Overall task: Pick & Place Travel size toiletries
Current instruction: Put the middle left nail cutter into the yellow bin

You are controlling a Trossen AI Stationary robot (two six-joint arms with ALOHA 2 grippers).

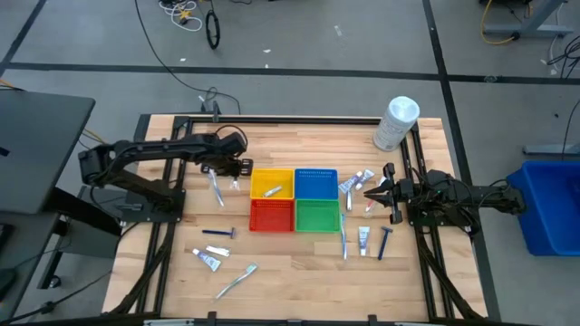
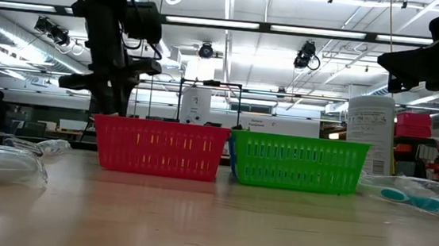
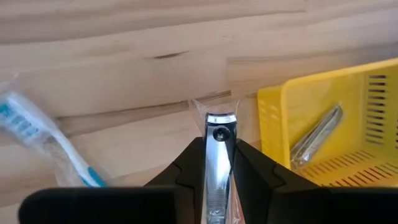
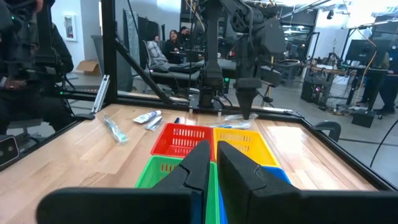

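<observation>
Left gripper (image 3: 219, 163) clamped on a nail clipper (image 3: 219, 134), held just beside the yellow bin (image 3: 323, 118).
Another clipper (image 3: 315, 135) is seen inside that bin; a toothbrush (image 3: 43, 140) lies nearby on the table. Right gripper (image 1: 372, 192), shut & empty, is parked well away, past the blue bin (image 1: 315, 183).

Overhead camera looks straight down, low camera level across the table; both share the red basket (image 1: 271, 215) (image 2: 159, 146).

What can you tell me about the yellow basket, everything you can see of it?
The yellow basket is a small rectangular plastic bin with slotted walls, upright on the wooden table, forming a square block with the blue, red and green bins. One silvery nail clipper lies slanted inside. The left tool, shut on a similar shiny clipper, is just beside its outer wall.
</observation>
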